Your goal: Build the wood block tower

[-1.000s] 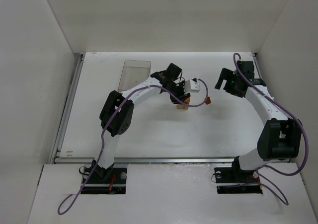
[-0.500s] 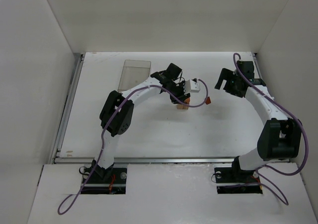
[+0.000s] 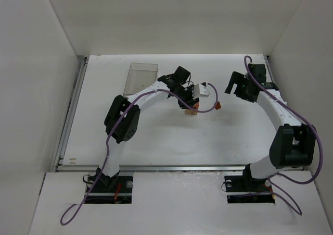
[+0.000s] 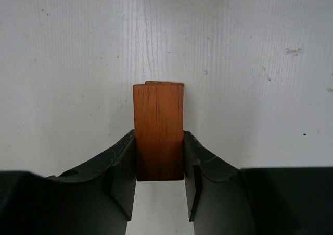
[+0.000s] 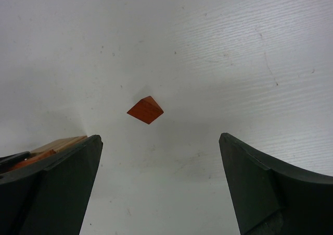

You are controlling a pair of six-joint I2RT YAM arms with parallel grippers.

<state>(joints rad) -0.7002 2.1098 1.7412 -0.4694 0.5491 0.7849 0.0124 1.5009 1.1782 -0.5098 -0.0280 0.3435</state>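
Note:
My left gripper (image 4: 159,164) is shut on a reddish-orange rectangular block (image 4: 158,131), held over a light tan block whose edge (image 4: 164,82) peeks out behind it. In the top view this small stack (image 3: 192,110) sits at the table's middle under the left gripper (image 3: 188,103). A reddish-orange wedge (image 5: 145,110) lies alone on the table, ahead of my right gripper (image 5: 161,177), which is open and empty. The wedge also shows in the top view (image 3: 218,106), left of and nearer than the right gripper (image 3: 232,84). The stack's tan edge (image 5: 60,144) shows at the left of the right wrist view.
A clear plastic rectangular box (image 3: 140,77) lies at the back left of the white table (image 3: 156,136). White walls close in on the left, back and right. A purple cable (image 3: 205,109) loops from the left wrist beside the stack.

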